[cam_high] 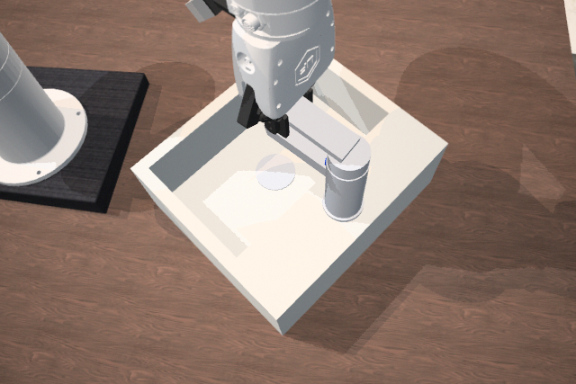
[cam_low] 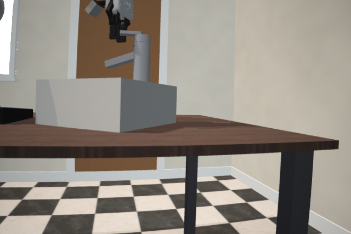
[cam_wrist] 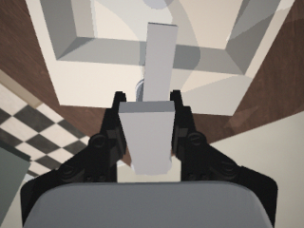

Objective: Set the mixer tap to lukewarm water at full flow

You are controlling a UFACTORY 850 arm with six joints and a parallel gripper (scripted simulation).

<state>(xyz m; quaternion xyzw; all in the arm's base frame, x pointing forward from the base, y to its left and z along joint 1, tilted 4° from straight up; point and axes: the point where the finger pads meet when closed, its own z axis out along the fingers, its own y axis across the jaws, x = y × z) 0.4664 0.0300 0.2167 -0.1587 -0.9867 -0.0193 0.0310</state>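
Note:
A grey mixer tap [cam_high: 346,182] stands on the rim of a white basin [cam_high: 288,189]. Its flat lever [cam_high: 320,133] lies about level on top of the tap body and points out over the basin. The spout [cam_low: 119,59] runs below it in the same direction, as the wrist view shows, lever [cam_wrist: 147,138] over spout [cam_wrist: 159,62]. My gripper [cam_high: 272,121] comes from above and is shut on the lever's free end, with black fingers on both sides [cam_wrist: 148,119]. A bit of the blue dot [cam_high: 325,162] shows on the tap body. The red dot is hidden.
The round drain [cam_high: 275,172] lies in the basin floor under the spout. The robot's base [cam_high: 28,124] stands on a black plate [cam_high: 78,133] to the left of the basin. The basin sits on a brown table [cam_high: 464,254].

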